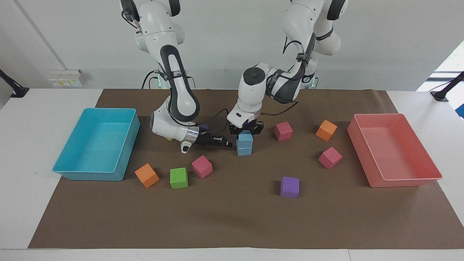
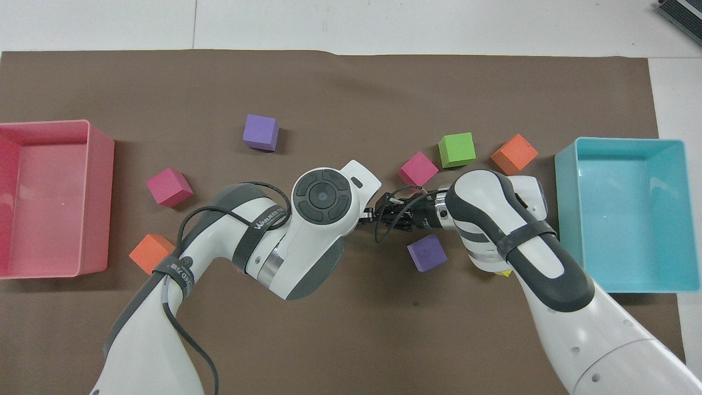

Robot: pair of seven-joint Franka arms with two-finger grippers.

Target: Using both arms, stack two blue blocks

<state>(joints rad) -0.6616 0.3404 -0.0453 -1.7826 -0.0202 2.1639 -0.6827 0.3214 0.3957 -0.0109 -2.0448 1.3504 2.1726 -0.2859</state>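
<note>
Facing view: my left claw (image 1: 245,132) grips the top blue block (image 1: 245,137), likely light, squashy foam best held by its sides, stacked on the lower block (image 1: 244,151) under it; my right claw (image 1: 229,144), closed empty, waits beside.

sky-blue blocks (image 1: 244,144) on a brown mat (image 1: 232,221). cyan tray (image 1: 72,173) at nine o'clock, pink tray (image 1: 406,182) at three.

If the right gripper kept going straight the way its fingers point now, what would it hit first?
Most likely the lower blue block of the stack. The right gripper lies low and level, its shut tips aimed at the stack's side. The left gripper is closed on the upper blue block. Depth is hard to judge, so it might slip past.
</note>
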